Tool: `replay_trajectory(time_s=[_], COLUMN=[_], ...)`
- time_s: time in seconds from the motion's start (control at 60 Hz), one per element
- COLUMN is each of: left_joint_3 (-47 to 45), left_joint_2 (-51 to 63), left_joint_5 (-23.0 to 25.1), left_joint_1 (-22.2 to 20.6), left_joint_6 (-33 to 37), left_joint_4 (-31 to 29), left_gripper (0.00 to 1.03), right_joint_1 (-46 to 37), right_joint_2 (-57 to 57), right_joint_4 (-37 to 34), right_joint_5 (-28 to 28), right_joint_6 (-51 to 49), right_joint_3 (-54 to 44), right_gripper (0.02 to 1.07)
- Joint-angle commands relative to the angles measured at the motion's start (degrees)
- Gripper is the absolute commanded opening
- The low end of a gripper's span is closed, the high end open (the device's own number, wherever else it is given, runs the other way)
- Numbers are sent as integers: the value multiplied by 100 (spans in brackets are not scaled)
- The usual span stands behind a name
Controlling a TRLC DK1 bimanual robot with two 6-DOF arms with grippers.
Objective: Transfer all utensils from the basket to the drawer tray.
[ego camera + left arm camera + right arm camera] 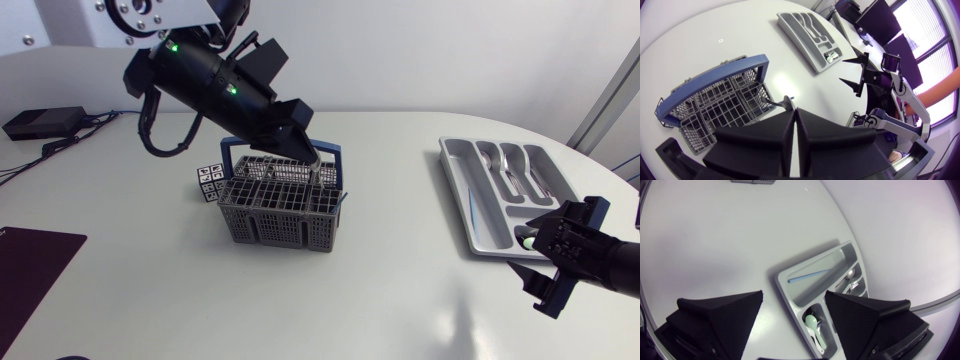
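The white table (380,290) has a rounded far edge. Near its middle stands a grey wire basket (280,215) with a blue handle. A small cube (210,182) with black-and-white markers sits just beside the basket's left end. The grey drawer tray (455,185) lies toward the right edge, well apart from the basket. A dark mat (30,265) lies flat at the near left corner. A black box (42,122) with cables (60,148) rests by the far left edge.
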Motion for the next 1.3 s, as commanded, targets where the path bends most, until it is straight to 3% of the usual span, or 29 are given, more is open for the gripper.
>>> replay_trajectory(time_s=[0.0, 0.267, 0.433, 0.75, 1.067, 1.283], left_joint_3=[-144, -328, -654, -961, -1181, -1190], left_joint_2=[-347, -752, -752, -805, -743, -690], left_joint_5=[81, 89, 371, 661, 1021, 1126], left_joint_1=[56, 29, -6, -665, -1227, -1456], left_joint_6=[232, 1075, 1664, 2517, 3088, 3220], left_joint_4=[-94, -533, -613, -780, -920, -920], left_gripper=[4, 4, 4, 4, 4, 4], right_joint_1=[148, 948, 1616, 3303, 4674, 5131], right_joint_2=[-118, -338, -364, -347, 23, 225], right_joint_4=[-197, -575, -900, -1260, -926, -645], right_joint_5=[-38, -153, -399, -829, -1014, -1207], right_joint_6=[239, 1065, 1795, 3043, 3957, 4203], right_joint_3=[-14, 276, 557, 1023, 1146, 1243], right_gripper=[92, 92, 92, 92, 91, 70])
